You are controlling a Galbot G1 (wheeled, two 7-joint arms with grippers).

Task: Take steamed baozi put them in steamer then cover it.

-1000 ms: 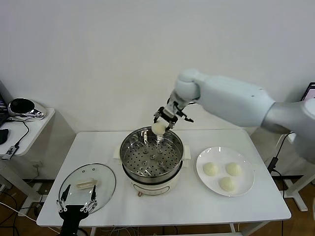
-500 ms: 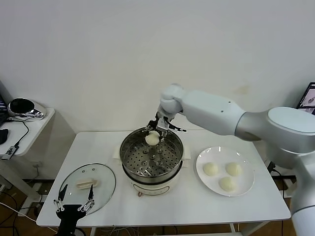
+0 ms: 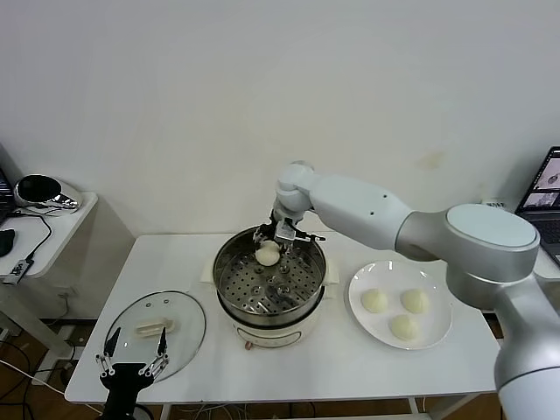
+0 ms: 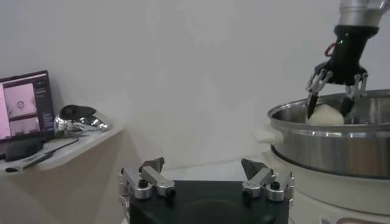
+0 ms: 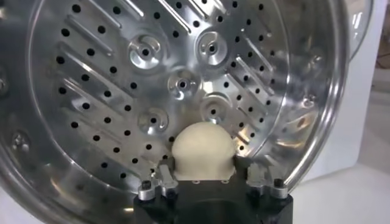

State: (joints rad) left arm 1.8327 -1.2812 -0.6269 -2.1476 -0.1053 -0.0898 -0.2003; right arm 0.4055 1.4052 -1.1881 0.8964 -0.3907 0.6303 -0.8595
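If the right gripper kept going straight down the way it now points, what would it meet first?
Most likely the perforated tray inside the steamer. The right gripper points down into the pot, opening around a baozi, so the bun would probably touch first; the remaining gap is unclear.

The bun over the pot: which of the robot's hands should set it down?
The right hand: it already has the bun between its fingers inside the steamer. The left hand sits open near the lid.
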